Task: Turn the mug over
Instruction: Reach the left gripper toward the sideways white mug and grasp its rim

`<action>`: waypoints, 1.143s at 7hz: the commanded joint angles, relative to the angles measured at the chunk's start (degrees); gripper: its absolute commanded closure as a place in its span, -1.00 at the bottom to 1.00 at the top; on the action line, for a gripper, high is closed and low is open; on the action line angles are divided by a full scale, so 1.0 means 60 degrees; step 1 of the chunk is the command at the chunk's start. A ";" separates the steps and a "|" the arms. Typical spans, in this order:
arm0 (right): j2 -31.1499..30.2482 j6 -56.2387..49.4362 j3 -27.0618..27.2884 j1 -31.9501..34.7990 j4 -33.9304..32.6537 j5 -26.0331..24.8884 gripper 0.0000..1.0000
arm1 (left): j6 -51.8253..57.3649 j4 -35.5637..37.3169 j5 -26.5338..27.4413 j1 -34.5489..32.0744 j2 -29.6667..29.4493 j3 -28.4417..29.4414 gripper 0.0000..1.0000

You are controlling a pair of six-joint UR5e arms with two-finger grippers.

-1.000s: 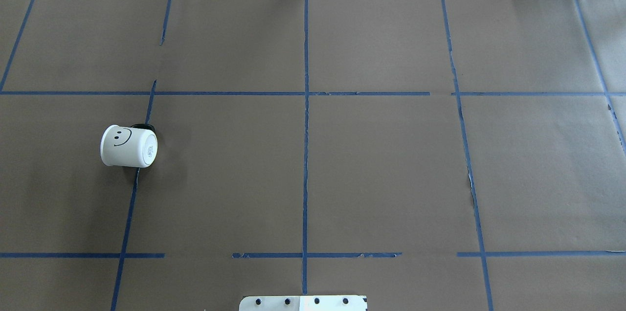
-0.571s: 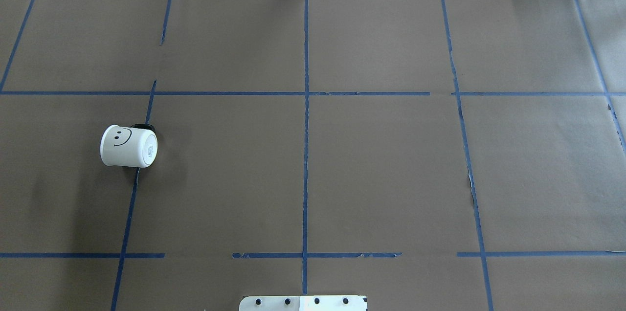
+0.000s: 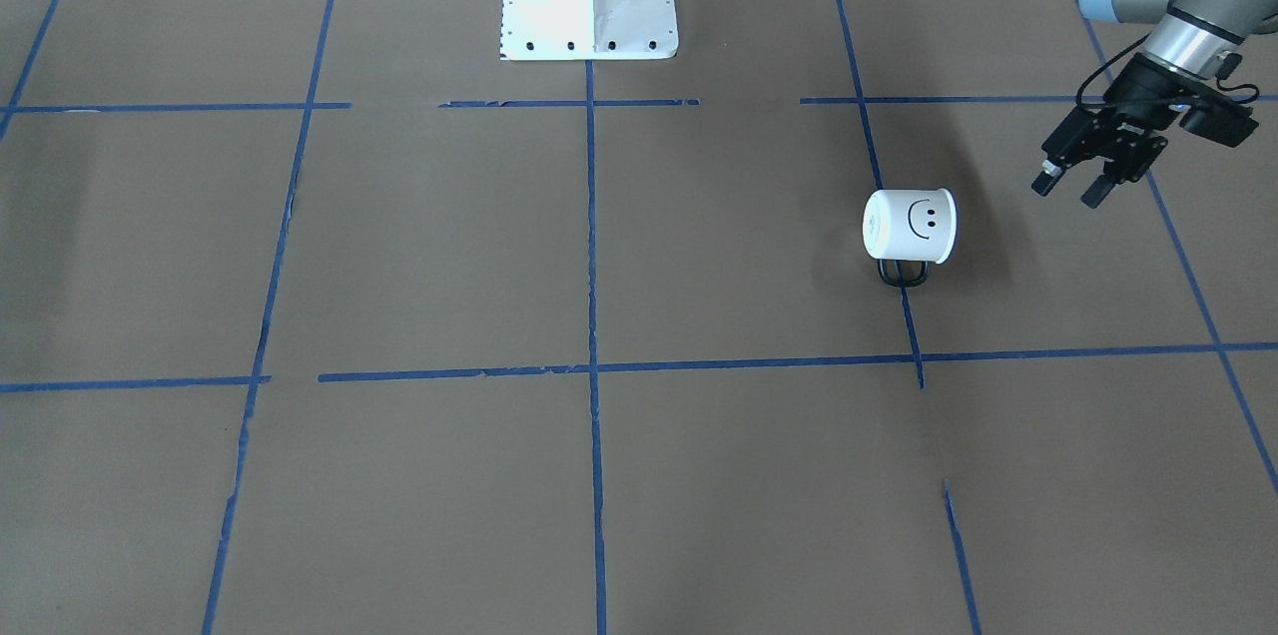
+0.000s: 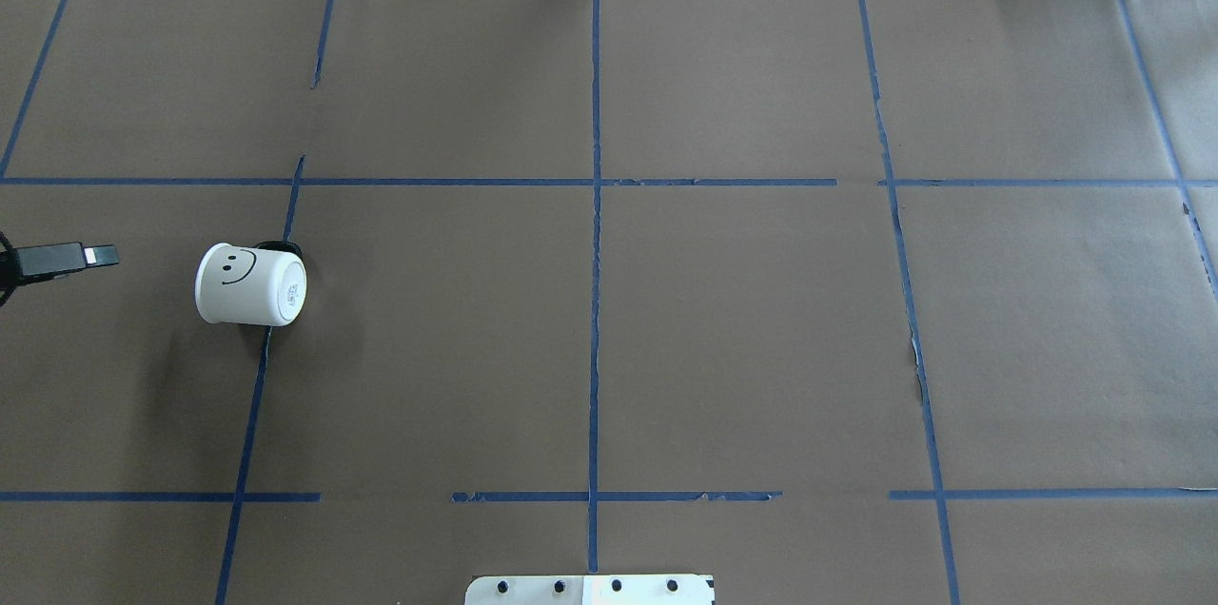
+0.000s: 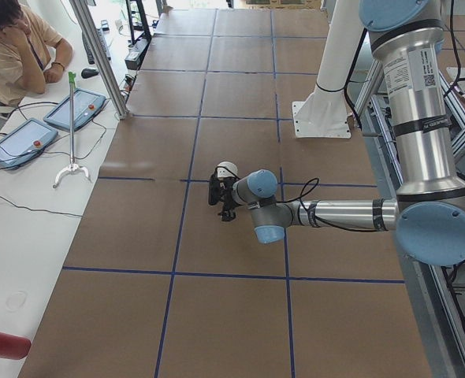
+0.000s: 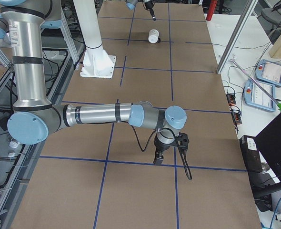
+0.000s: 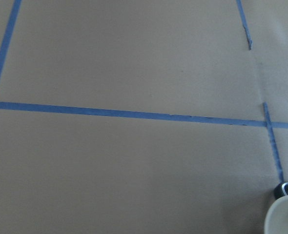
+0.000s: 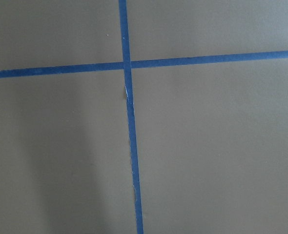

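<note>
The left gripper (image 3: 1066,192) hovers with jaws apart and empty near the worktop's left edge, facing the mug's mouth, probably to pinch its rim. The mug (image 3: 911,226) lies on its side just inward, base toward the centre. The right gripper (image 6: 158,156) sits near the right edge; it is empty, but I cannot tell whether it is open or closed.
</note>
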 commanded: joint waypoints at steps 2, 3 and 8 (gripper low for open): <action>0.0000 0.0000 0.0000 0.0000 0.0000 0.0000 -1.00 | -0.1346 -0.3713 0.1674 0.1515 -0.1736 0.2367 -1.00; 0.0000 0.0000 0.0000 0.0000 0.0000 0.0000 -1.00 | -0.1491 -0.4174 0.1590 0.1534 -0.1769 0.2418 -1.00; 0.0000 0.0000 0.0000 0.0000 0.0000 0.0000 -1.00 | -0.1888 -0.5204 0.0814 0.1593 -0.2398 0.3384 -0.60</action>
